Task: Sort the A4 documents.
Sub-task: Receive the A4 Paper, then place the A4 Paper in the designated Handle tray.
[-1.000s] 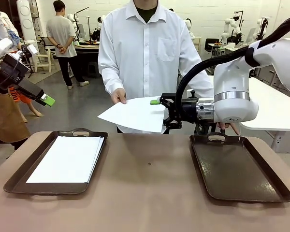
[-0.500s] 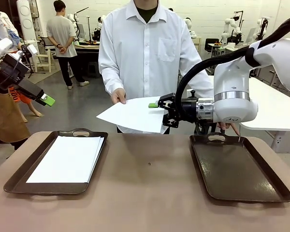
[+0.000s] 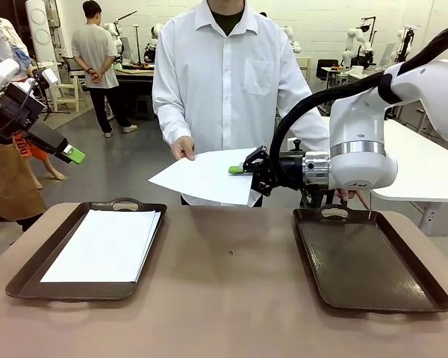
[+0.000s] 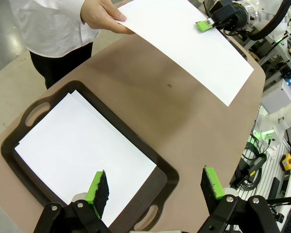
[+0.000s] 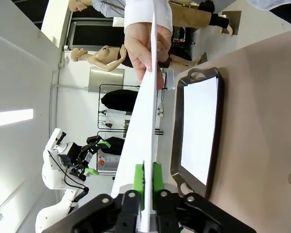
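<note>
The left claw (image 3: 69, 154) hangs at 9 o'clock in the front view, off the tabletop's (image 3: 231, 298) left edge and well above it, its green-padded fingers (image 4: 95, 187) spread wide with nothing between them. Below it, at 8 o'clock, the left tray (image 3: 21, 280) sits close to the tabletop's left edge and carries a stack of A4 documents (image 3: 104, 246), plain white, lying flat within the rim with dark margin showing on all sides (the top sheets are slightly fanned at the far right corner). Between the two trays the brown tabletop is bare, a wide lane running from the near edge to the far edge. Above that far edge, at 12 o'clock, a single held sheet (image 3: 205, 177) floats level in the air, white and blank, one corner pointing left. The person's hand (image 3: 183, 148) pinches its far left edge, thumb on top. The right claw (image 3: 237, 169) comes in from 3 o'clock and is clamped on the sheet's right edge; the right wrist view shows the paper edge-on between the two green pads (image 5: 139, 177), pressed together. The sheet sags only a little between hand and claw. At 4 o'clock the right tray (image 3: 422, 280) lies dark and glossy, near the tabletop's right edge, its far handle just beneath the right arm.
</note>
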